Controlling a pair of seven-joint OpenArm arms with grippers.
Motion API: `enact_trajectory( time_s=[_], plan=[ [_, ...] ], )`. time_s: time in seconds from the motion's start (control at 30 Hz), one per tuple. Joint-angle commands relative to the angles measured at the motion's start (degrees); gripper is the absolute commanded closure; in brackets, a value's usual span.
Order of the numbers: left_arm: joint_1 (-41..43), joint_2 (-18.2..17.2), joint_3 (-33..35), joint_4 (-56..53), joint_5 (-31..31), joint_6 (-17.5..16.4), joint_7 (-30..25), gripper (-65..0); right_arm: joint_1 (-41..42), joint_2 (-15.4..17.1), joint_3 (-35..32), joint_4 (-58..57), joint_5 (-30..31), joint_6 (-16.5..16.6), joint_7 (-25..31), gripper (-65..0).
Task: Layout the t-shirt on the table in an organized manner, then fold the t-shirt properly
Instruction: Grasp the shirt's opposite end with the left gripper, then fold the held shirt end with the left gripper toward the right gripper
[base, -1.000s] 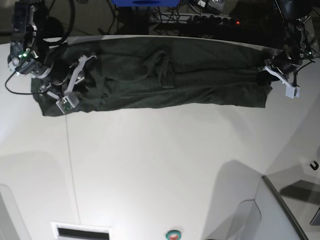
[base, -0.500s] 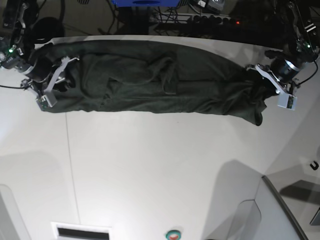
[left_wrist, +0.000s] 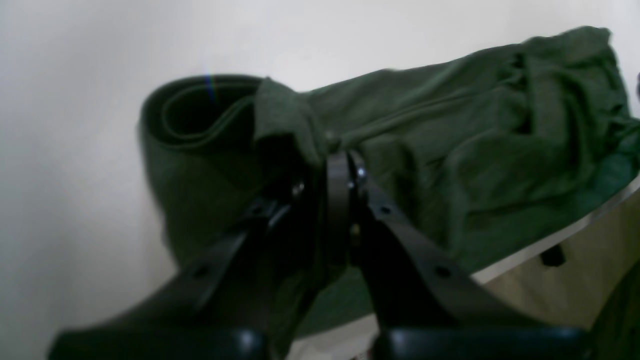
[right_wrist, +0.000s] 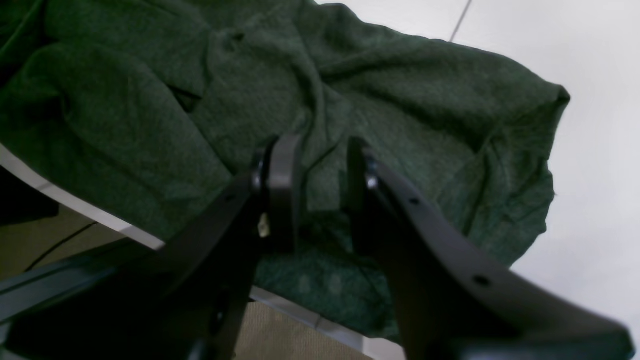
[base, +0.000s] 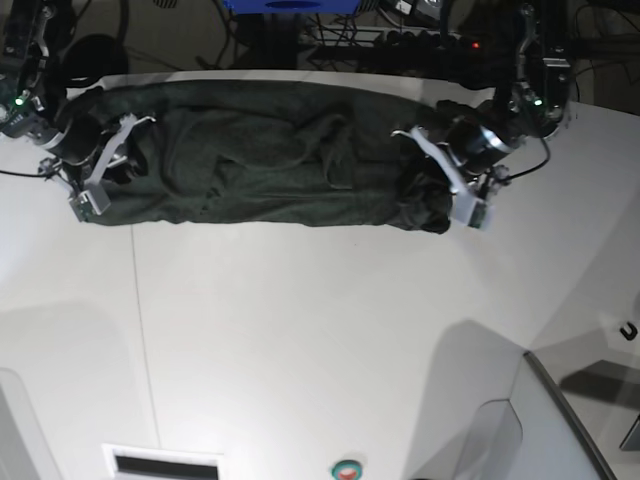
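1. Nearest the base camera lies the bare expanse of the table (base: 320, 340): smooth, matte white, crossed by a thin dark seam line (base: 143, 330) running front to back
2. Along the far edge the t-shirt (base: 270, 165) stretches in a long rumpled band of thin, soft dark green knit, creased into ridges at its middle
3. The left gripper (base: 445, 185), on the base view's right, has its slim black fingers pressed together on a bunched fold of the shirt; the left wrist view shows the jaws pinched on the cloth, with a hem (left_wrist: 200, 107) curling into a rounded loop beside them
4. The right gripper (base: 105, 170), at the band's other end, holds nothing, its flat black fingers (right_wrist: 282, 170) poised over the fabric; the jaws stand slightly apart with heathered cloth visible beyond the empty gap
5. In the right wrist view the shirt drapes past the table's pale rim
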Motion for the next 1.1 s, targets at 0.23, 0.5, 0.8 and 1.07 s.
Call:
enact_trajectory(
  time_s=[0.23, 0.5, 0.8, 1.07],
  plan=[
    [-5.36, -0.36, 15.52, -2.90, -1.17, 7.74, -1.37, 0.0, 0.26, 0.49, 0.22, 0.88, 0.78, 0.28, 1.05, -15.5],
    [-8.78, -0.18, 24.92, -8.17, -1.17, 8.71, -1.37, 0.0, 0.26, 0.49, 4.09, 0.88, 0.78, 0.28, 1.05, -15.5],
    [-8.87, 4.48, 25.36, -10.54, 8.23, 8.71, -1.37, 0.0, 0.26, 0.49, 5.23, 0.88, 0.78, 0.28, 1.05, -15.5],
    [-10.01, 4.83, 28.53, -10.63, 8.85, 8.71, -1.28, 0.0, 0.26, 0.49, 5.06, 0.88, 0.78, 0.28, 1.05, -15.5]
  ],
)
